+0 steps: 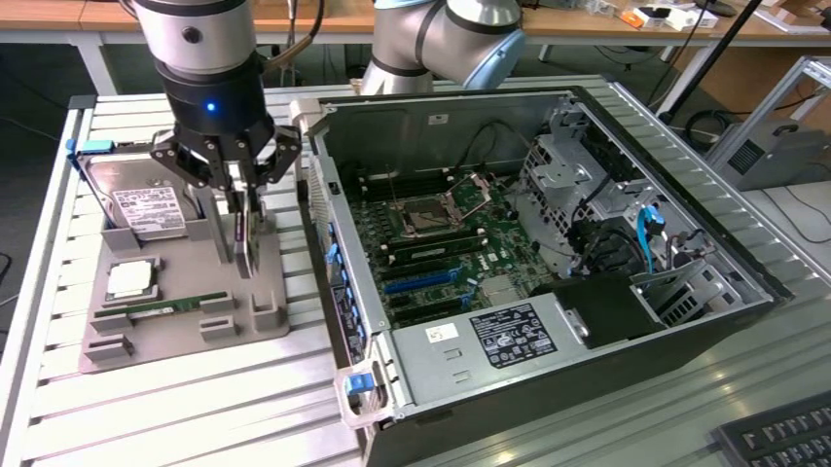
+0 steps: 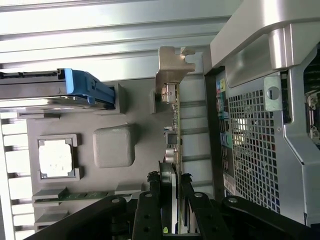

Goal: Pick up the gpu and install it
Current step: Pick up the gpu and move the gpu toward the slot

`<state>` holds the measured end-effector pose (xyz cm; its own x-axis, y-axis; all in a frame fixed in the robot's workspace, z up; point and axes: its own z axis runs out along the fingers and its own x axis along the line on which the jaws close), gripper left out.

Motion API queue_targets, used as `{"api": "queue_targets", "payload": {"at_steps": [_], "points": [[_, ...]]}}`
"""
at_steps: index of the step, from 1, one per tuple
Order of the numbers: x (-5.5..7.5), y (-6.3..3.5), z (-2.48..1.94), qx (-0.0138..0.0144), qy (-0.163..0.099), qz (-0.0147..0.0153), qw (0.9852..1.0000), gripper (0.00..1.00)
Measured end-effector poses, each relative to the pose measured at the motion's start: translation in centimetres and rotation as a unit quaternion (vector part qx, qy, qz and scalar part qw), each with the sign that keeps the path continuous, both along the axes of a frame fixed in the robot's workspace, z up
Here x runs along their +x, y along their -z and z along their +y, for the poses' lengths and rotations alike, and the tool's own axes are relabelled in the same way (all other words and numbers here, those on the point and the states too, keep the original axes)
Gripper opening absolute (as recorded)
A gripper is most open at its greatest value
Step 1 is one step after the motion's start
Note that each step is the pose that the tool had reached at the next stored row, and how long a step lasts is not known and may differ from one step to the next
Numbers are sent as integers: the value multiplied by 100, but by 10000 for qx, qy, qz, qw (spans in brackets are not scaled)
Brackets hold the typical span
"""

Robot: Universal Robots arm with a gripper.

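The gripper (image 1: 241, 206) is opening around the gpu (image 1: 243, 248), which is held upright on edge at the grey fixture tray (image 1: 169, 331). In the exterior view, the gpu is located at 9 o'clock from the open computer case (image 1: 546, 243).

We see a ribbed silver metal table (image 1: 195, 418) that looks smooth and shiny. The grey plastic tray (image 1: 162, 342) looks matt. The green gpu card (image 2: 173, 120) has a shiny bare metal end. The grey metal computer case (image 2: 250, 150) has a wall of small holes. The silver metal hard drive (image 1: 124, 177) has a white paper label.
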<state>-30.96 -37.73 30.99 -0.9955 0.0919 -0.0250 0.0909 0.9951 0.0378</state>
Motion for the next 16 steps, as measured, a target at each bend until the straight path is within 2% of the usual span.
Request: {"api": "queue_targets", "payload": {"at_steps": [16], "points": [[0,-59,0,14,0,0,10000,26]]}}
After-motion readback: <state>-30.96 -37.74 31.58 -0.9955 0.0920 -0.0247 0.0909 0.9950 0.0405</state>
